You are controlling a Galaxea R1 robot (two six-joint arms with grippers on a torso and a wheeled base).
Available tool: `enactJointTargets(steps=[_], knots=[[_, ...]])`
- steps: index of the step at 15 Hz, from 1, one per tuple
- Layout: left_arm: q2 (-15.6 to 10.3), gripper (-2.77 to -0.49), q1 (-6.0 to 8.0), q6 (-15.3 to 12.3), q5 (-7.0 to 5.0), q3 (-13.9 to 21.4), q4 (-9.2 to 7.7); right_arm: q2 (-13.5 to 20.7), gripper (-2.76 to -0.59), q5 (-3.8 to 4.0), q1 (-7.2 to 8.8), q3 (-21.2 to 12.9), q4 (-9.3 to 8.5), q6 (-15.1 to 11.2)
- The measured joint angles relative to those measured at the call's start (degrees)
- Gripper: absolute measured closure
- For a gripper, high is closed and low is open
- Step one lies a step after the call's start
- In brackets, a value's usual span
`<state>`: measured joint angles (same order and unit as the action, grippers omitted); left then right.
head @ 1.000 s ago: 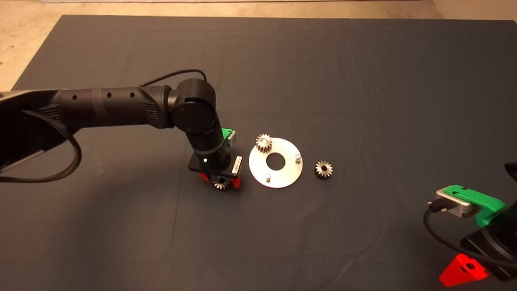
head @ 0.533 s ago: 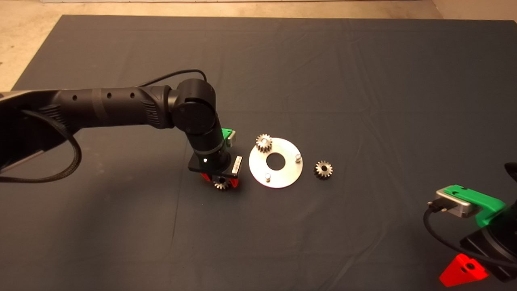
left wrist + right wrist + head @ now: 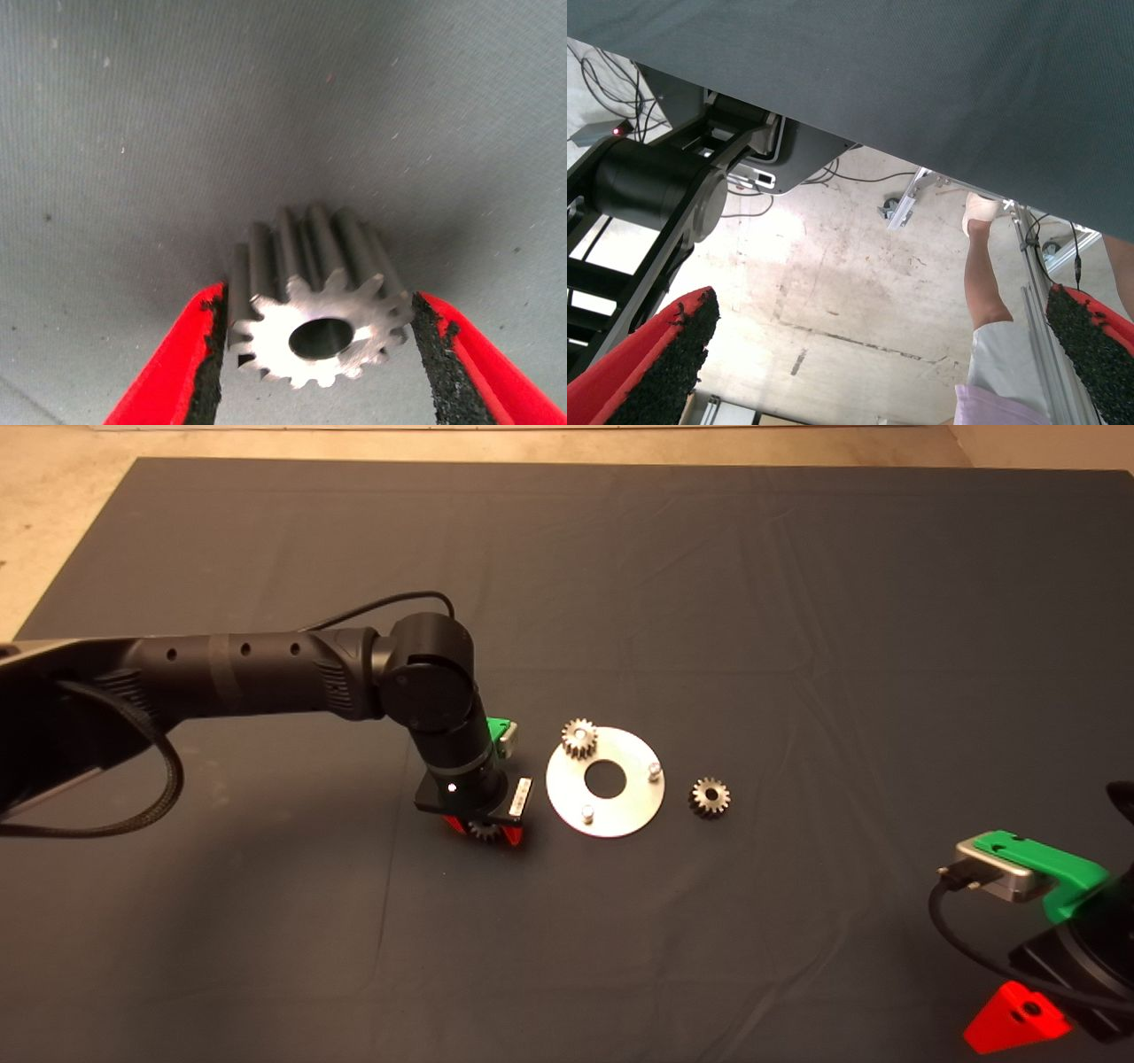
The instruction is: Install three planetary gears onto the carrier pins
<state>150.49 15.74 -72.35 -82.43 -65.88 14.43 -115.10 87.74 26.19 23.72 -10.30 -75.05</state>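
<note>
Just left of the disc, your left gripper is pinching one gear between its pads, both touching its teeth. A second gear is sitting on a carrier pin; two pins are standing bare. The third gear is lying on the mat, right of the disc. Your right gripper is waiting at lower right, fingers spread wide.

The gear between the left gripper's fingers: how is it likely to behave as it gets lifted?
The gear looks like solid metal, so it is probably stiff and heavy for its size. The left gripper holds it only at its tooth tips against the black pads, so it could pivot or slip. If dropped on edge, its round shape may roll across the mat.
</note>
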Motion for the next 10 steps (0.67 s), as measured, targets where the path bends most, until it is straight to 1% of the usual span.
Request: enactJointTargets(steps=[5, 6, 8, 10], knots=[[0.00, -1.38, 0.02, 0.02, 0.18, -0.71, 0.04, 0.00, -2.75, 0.00, 0.00, 0.00, 0.00, 0.00], [0.02, -1.31, 0.02, 0.05, 0.09, -1.02, 0.02, 0.00, -2.75, 0.00, 0.00, 0.00, 0.00, 0.00], [0.00, -1.27, 0.04, 0.06, 0.04, -1.18, 0.00, 0.00, -2.75, 0.01, 0.00, -0.01, 0.00, 0.00], [0.00, -1.13, 0.05, 0.44, -0.04, -1.18, 0.02, 0.01, -2.75, 0.02, 0.00, 0.00, 0.00, 0.00]])
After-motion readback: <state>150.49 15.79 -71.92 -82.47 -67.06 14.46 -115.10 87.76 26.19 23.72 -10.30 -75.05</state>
